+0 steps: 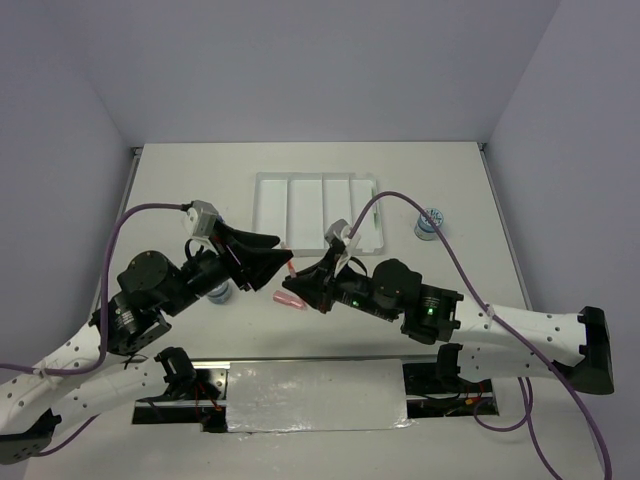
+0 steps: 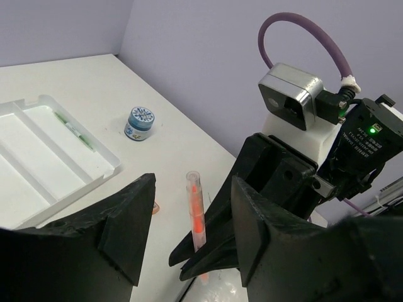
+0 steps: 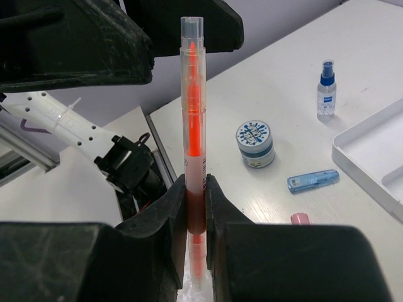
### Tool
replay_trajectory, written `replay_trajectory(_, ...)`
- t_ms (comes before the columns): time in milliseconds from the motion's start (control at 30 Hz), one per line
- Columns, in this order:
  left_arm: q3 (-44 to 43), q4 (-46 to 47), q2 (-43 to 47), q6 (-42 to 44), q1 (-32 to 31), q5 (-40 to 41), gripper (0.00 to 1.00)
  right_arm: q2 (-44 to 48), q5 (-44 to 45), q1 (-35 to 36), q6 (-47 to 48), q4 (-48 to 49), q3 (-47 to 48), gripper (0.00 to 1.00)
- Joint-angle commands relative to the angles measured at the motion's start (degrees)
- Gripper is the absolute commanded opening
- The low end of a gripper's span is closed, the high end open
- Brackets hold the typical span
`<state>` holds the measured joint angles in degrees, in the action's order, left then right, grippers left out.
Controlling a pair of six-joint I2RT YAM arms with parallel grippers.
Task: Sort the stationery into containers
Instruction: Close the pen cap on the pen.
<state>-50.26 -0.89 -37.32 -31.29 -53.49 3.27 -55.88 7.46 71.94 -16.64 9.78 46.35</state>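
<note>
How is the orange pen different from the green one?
The orange pen is gripped aloft in the right hand; the green pen lies loose in the white tray's end compartment. The orange pen is not yet sorted; the green pen already is. Both are thin.

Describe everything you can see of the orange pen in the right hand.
The orange pen is slim, with a clear plastic barrel and cap; an orange core and a pointed orange tip show through. Its capped end juts well beyond the grip, and it looks held clear of the table. The right hand is shut on its lower part, one finger on each side. Nothing else touches it.
</note>
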Motion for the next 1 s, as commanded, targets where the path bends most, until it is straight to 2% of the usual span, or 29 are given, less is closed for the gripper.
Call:
replay_trajectory(0, -1.2, 2.7, 0.0, 1.3, -0.2, 0.5, 0.60, -0.5, -1.1, -0.2, 0.7, 1.2, 1.4, 0.00)
replay_trajectory(67, -1.1, 3.2, 0.1, 1.2, -0.2, 0.2, 0.52, -0.7, -1.1, -0.2, 0.7, 1.3, 1.5, 0.00)
replay_trajectory(167, -0.5, 3.6, 0.0, 1.1, -0.2, -0.5, 0.48, -1.2, -1.0, -0.2, 0.6, 1.1, 1.7, 0.00)
replay_trajectory(333, -0.2, 3.2, -0.7, 0.7, -0.1, -1.1, 0.24, -1.3, -0.3, -0.2, 0.8, 0.5, 2.3, 0.00)
replay_trajectory(500, 2.2, 4.1, -1.3, -1.0, -0.1, -2.8, 0.13, -0.4, 1.1, -0.1, 1.0, 0.1, 3.4, 0.00)
replay_trajectory(533, 2.7, 4.4, -1.3, -1.3, -0.2, -2.8, 0.05, -0.3, 1.3, -0.2, 1.4, 0.1, 4.0, 0.00)
replay_trajectory(567, 3.6, 4.7, -1.3, -1.8, -0.1, -2.8, 0.02, -0.3, 1.6, -0.3, 1.6, 0.0, 4.4, 0.00)
replay_trajectory(800, 6.7, 5.9, -2.9, -4.3, -0.2, -5.1, 0.00, -2.2, 2.6, -1.6, 5.4, -1.2, 10.9, 0.00)
replay_trajectory(967, 10.5, 6.1, -4.2, -6.9, -0.3, -6.0, 0.00, -4.7, -2.8, -6.3, 6.2, -1.5, 18.5, 0.00)
